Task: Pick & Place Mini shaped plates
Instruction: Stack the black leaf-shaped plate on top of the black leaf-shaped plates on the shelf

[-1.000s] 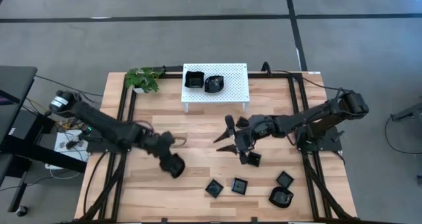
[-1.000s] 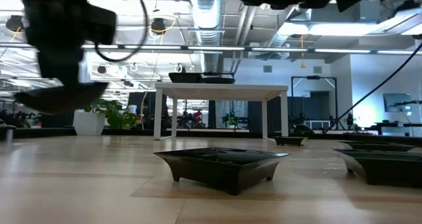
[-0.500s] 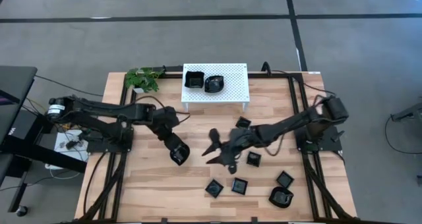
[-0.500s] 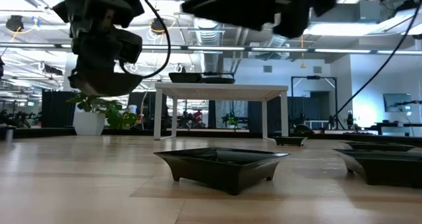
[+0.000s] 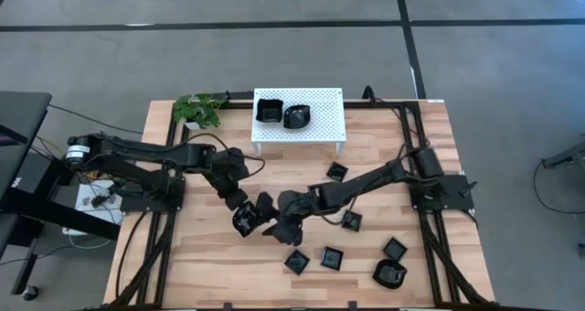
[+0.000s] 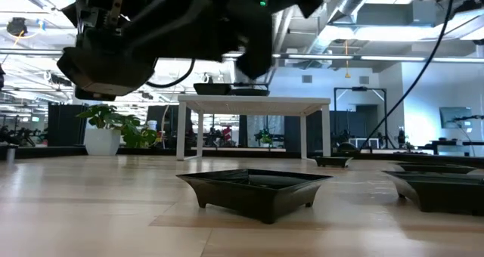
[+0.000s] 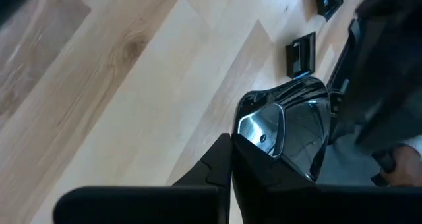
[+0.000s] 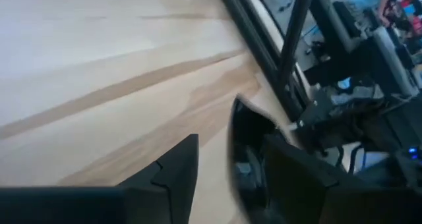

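Note:
My left gripper [image 5: 242, 214] hangs over the middle of the table, shut on a glossy black mini plate [image 7: 290, 128]. My right gripper [image 5: 273, 222] stands open right beside it on the plate's right. The plate's edge [image 8: 245, 141] shows between the right fingers, and I cannot tell whether they touch it. Several more black mini plates rest flat on the wood near the front right, among them one square one [image 5: 332, 257] and one rounded one [image 5: 390, 273]. Two others [image 5: 282, 113] sit on the white perforated rack [image 5: 320, 126]. My left gripper pinches the plate by its rim [image 7: 254, 126] between the two fingers. The fingers slant down toward the table's near edge. The plate is lifted clear of the table and tilted, its glossy hollow showing in the left wrist view.
The white rack stands at the far middle of the table, with a potted plant [image 5: 199, 110] to its left. Black frame rails [image 5: 175, 155] run along both sides. In the low view a square plate [image 6: 253, 189] sits close by on the wood.
My right gripper has reached down toward the table's left and near edge, up to the plate held by my left gripper, rolling as it came and staying open. My left arm has swung its wrist toward the far edge and turned the held plate, then kept still.

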Controlling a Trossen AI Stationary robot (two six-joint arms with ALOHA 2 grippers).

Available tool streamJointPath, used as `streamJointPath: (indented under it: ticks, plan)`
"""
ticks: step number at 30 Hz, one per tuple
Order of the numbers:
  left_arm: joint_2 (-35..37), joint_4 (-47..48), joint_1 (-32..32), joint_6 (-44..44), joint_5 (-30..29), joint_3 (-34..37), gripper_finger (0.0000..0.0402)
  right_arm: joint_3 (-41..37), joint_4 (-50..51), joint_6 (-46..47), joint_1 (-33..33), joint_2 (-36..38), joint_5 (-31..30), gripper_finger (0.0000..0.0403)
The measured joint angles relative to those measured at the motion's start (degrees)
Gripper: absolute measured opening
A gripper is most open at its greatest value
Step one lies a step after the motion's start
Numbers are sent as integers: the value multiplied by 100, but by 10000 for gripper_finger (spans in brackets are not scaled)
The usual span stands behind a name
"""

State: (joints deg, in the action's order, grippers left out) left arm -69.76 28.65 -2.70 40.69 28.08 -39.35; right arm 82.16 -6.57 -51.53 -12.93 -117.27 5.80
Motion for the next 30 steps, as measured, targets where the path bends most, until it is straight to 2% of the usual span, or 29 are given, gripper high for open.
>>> streamJointPath:
  ticks: [8, 21, 30]
  plan:
    - [0, -20, 0, -143, -5, 0, 8, 552, 803, -7, 155, -310, -30, 120]
    - [0, -32, 2, -239, -50, 0, 13, 554, 838, -310, 326, -286, 46, 51]
    - [0, -170, 2, -229, -458, 0, 41, 554, 948, -452, 315, -284, 33, 4]
